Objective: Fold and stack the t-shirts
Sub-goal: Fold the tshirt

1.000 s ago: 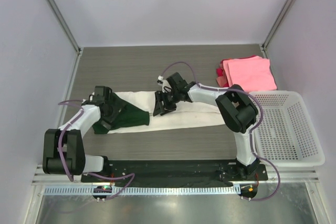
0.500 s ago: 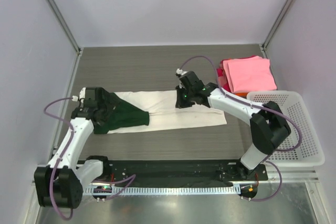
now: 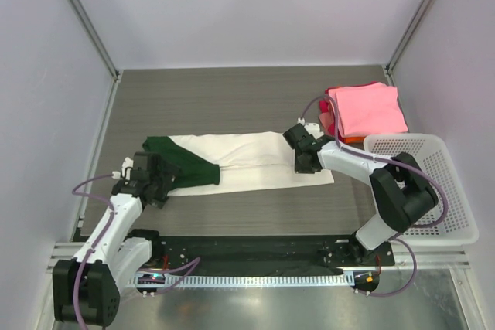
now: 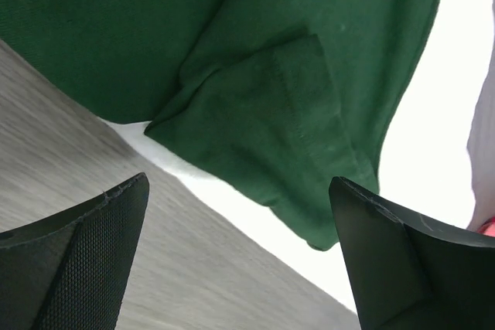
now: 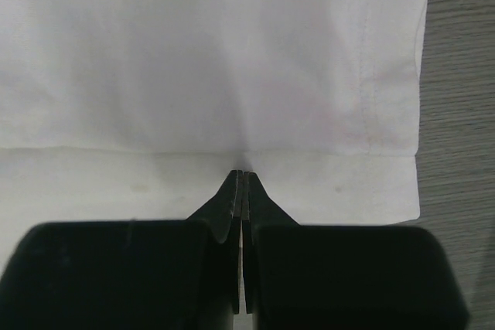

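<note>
Right gripper (image 5: 244, 175) pressed together on the shirt edge, left gripper (image 4: 238, 183) spread wide.
The cream-white t-shirt (image 3: 255, 158) lies flat mid-table (image 3: 216, 98), folded into a long strip, with its green sleeve (image 4: 309, 113) at the 9 o'clock end under the left gripper's open fingers (image 4: 85, 253). The right fingertips meet at a fold edge near the 3 o'clock hem; I cannot tell if cloth is caught. The folded stack (image 3: 365, 108), pink on top, is at 2 o'clock and the basket (image 3: 421, 191) at 4 o'clock.
</note>
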Controlling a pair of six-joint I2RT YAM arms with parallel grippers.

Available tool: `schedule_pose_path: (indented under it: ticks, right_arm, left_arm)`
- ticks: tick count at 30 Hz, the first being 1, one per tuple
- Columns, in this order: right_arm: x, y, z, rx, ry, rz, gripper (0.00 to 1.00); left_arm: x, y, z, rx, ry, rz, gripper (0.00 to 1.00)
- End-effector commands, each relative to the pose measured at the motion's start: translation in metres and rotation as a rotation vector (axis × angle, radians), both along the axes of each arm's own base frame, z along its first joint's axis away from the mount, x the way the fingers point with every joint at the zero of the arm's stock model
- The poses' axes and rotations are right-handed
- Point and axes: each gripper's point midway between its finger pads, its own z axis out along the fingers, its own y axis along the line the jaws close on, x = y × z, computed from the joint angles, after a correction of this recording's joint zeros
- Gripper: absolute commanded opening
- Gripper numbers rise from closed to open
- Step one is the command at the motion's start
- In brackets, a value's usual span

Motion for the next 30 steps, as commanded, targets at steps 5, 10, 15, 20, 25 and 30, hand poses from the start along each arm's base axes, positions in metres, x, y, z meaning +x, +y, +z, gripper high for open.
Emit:
schedule_pose_path:
  ticks: [5, 10, 15, 20, 25, 30]
  right_arm:
    - [0.010, -0.010, -0.022, -0.065, -0.002, -0.090, 0.01]
    - [0.001, -0.005, -0.034, -0.038, 0.042, -0.078, 0.01]
    - [-0.024, 0.007, -0.042, 0.003, 0.094, -0.029, 0.01]
    - [-0.077, 0.058, -0.048, 0.032, 0.146, 0.120, 0.01]
    - [-0.135, 0.153, -0.042, 0.156, 0.172, 0.303, 0.01]
    - [-0.139, 0.242, 0.020, 0.400, 0.070, 0.422, 0.16]
  left_arm:
    - [0.019, 0.003, -0.011, -0.028, -0.049, 0.102, 1.00]
    - [0.036, 0.008, -0.028, -0.008, -0.048, 0.137, 1.00]
    - [0.077, 0.015, -0.019, 0.027, -0.143, 0.171, 0.99]
    - [0.145, 0.011, -0.015, 0.062, -0.126, 0.137, 0.99]
    - [0.271, -0.017, 0.020, 0.021, -0.239, 0.032, 1.00]
    - [0.373, -0.070, -0.003, -0.043, -0.237, -0.116, 0.99]
